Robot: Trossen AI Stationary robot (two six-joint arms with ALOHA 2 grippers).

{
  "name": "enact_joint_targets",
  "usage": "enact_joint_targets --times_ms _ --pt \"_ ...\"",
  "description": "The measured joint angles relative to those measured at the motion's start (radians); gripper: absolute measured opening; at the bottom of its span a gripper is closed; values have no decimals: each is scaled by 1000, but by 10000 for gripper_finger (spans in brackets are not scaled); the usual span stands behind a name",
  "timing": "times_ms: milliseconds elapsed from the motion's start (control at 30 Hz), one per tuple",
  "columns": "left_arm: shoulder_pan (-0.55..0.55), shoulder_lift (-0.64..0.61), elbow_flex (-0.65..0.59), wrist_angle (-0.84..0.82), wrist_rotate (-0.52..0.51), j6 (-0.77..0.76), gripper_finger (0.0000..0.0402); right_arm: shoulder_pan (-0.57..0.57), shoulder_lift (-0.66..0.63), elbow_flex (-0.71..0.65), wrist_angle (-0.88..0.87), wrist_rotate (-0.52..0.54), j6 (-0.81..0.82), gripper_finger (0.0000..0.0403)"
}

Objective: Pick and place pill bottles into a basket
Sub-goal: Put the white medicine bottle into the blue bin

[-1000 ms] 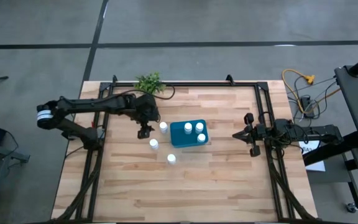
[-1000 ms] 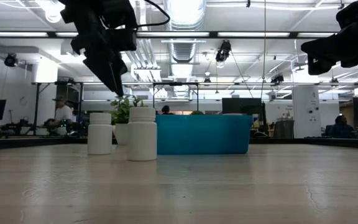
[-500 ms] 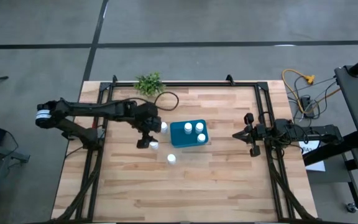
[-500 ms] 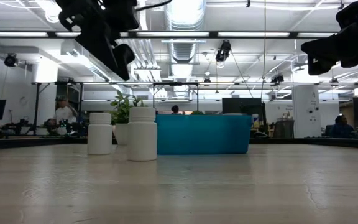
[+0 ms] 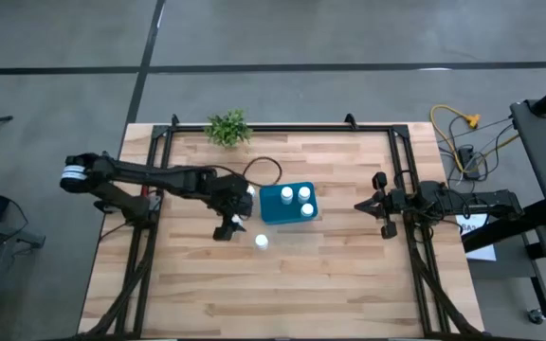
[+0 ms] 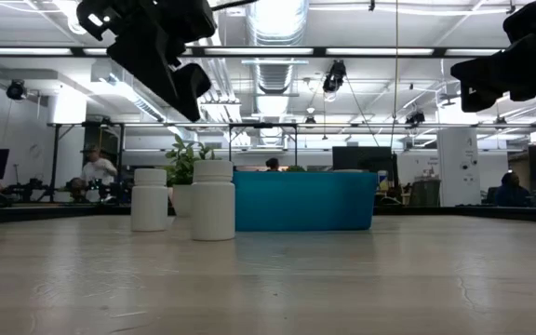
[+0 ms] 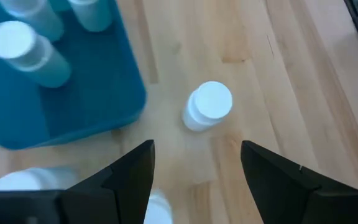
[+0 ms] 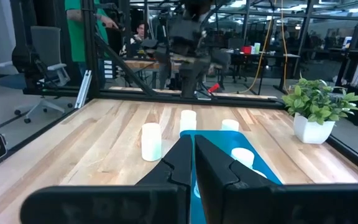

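A wooden table (image 5: 330,275) seen from above, with two dark robot arms. Going left to right: the left arm reaches across from the table's left edge, and the left gripper (image 5: 229,224) hangs above the boards with its fingers apart and nothing between them. In the left wrist view, one pill bottle (image 7: 209,106) stands upright just ahead of the open fingers, slightly off to one side of their gap, and another bottle (image 7: 157,207) sits directly under the gripper, partly hidden. From above, the loose bottle (image 5: 262,242) lies just beyond the gripper, toward the table's near edge.

Immediately beside the gripper, on its right, is the teal basket (image 5: 275,206), holding three white-capped bottles (image 5: 295,198). A small green plant (image 5: 227,127) stands well behind the gripper, at the far edge. Far to the right, the right gripper (image 5: 384,209) waits with its fingers pressed together, empty.

To do this step well, the left gripper probably needs to centre its gap over one bottle's cap, descend straight so neither finger tips it, and close around the body below the cap, keeping clear of the basket wall.

Compared with a second ago, the left gripper has travelled from beside the basket's far left corner toward the table's near side, and now covers one of the bottles there. The right arm has not moved.
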Motion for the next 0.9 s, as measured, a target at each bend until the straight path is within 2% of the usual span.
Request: enact_joint_targets --times_ms 367,733,900 --pt "-50 168 24 56 -1 3 221 0 0 0 0 0 3 9" --pt "-61 181 28 106 0 26 221 0 0 0 0 0 1 9" --pt "-77 194 69 100 0 26 221 0 0 0 0 0 0 9"
